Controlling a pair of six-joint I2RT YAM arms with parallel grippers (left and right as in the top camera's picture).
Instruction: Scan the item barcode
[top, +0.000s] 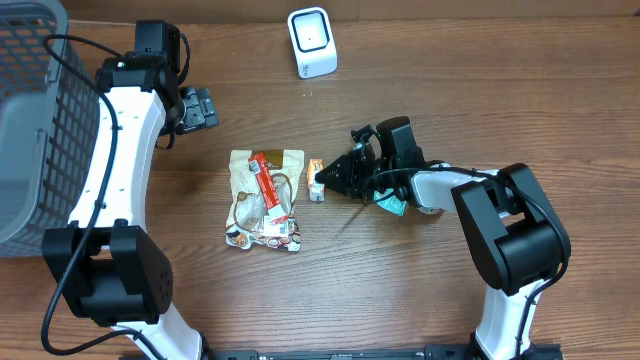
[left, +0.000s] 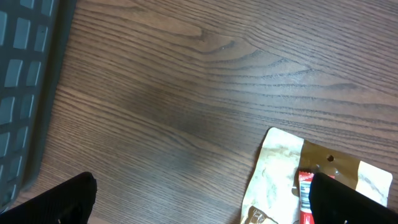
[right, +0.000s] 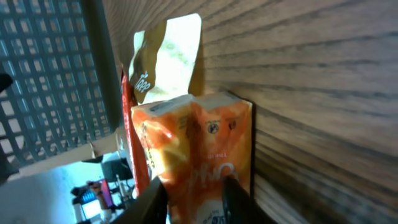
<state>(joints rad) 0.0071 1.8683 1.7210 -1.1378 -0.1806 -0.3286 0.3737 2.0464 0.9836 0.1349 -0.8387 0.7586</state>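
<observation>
Grey basket (top: 30, 120) fills the table's (top: 450, 80) left edge. Left gripper (top: 203, 107) hangs spread wide, empty. A bag (top: 265, 200) lies mid-table and the scanner (top: 312, 42) stands at the far edge. The orange box (top: 315, 170) sits beside the bag, at the tips of the right gripper (top: 327, 179). I cannot tell whether it is gripped.

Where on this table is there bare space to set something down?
Widest bare patch: right of the scanner, above the right arm. Also free: the strip between scanner and snack pouch, and the front stretch between pouch and right arm's base. Crowded: the middle, right gripper at the orange packet beside the pouch. Left side: basket and left arm.
</observation>
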